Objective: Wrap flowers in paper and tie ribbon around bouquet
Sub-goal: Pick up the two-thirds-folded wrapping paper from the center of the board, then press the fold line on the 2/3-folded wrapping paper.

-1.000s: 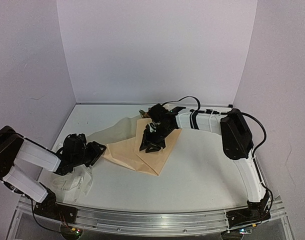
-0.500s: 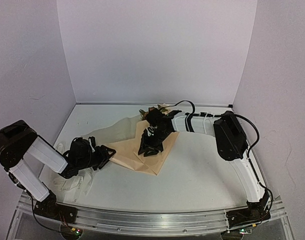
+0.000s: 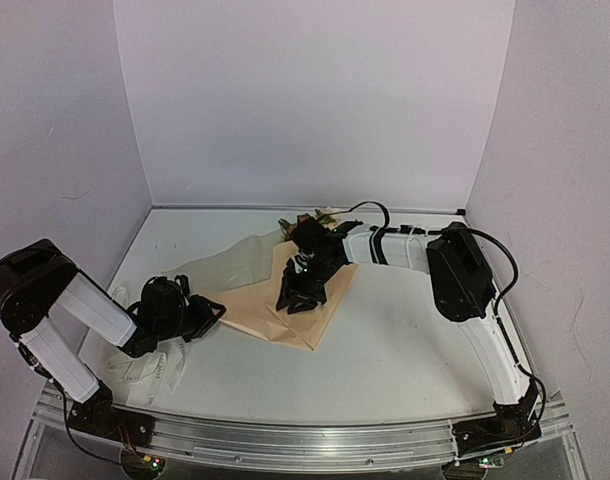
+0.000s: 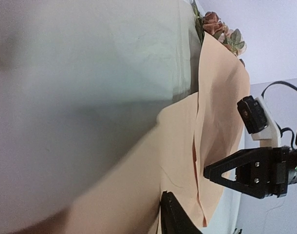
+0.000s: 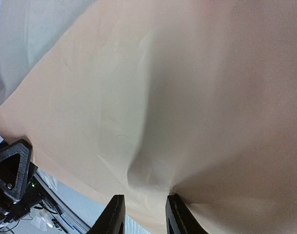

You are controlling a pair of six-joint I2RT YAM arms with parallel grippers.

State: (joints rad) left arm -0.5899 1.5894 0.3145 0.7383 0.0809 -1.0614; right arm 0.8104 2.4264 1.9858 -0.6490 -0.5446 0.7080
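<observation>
The tan paper (image 3: 260,312) lies folded across the middle of the table and fills the right wrist view (image 5: 187,97). Flowers (image 3: 310,218) poke out at its far end, where peach and brown heads (image 4: 216,27) show. My right gripper (image 3: 297,295) stands on the paper, open, with both tips (image 5: 143,197) pressed into it and a raised fold between them. My left gripper (image 3: 217,310) is at the paper's left corner. Only one of its fingers (image 4: 174,214) shows, pressed against the paper (image 4: 177,146), and the other is hidden. The ribbon (image 3: 150,365) lies bunched under the left arm.
A pale grey-white sheet (image 3: 230,262) spreads out from under the paper toward the back left and is broad in the left wrist view (image 4: 90,73). The right arm's cable (image 3: 370,210) loops near the flowers. Walls close the table on three sides.
My left arm swung in, bringing its gripper up to the paper's left corner, and then eased back a little. The right gripper shifted slightly and stays pressed on the paper.
</observation>
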